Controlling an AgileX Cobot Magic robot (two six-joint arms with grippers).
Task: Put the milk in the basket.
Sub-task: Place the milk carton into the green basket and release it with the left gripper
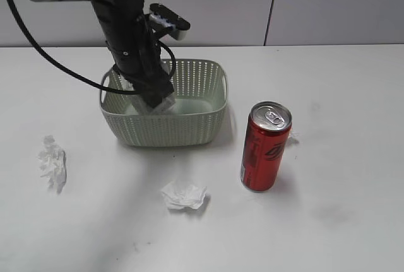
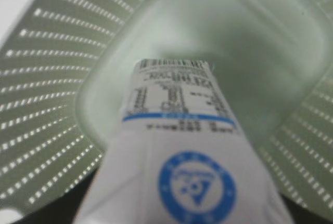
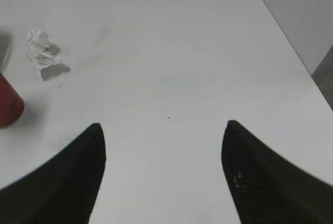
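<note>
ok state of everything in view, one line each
milk: held by the left gripper, inside the basket
basket: upright on the table
red can: upright, unopened
crumpled papers: lying loose on the table
right gripper: open, holding nothing

No words or numbers can be read anywhere. The milk (image 2: pixel 179 130) has a barcode near its far end, rows of dark print, a blue line and a round blue badge with a white shape inside, but all of it is too blurry to make out. The red can (image 1: pixel 264 147) has a dark mark on its side, and that cannot be read either.
</note>
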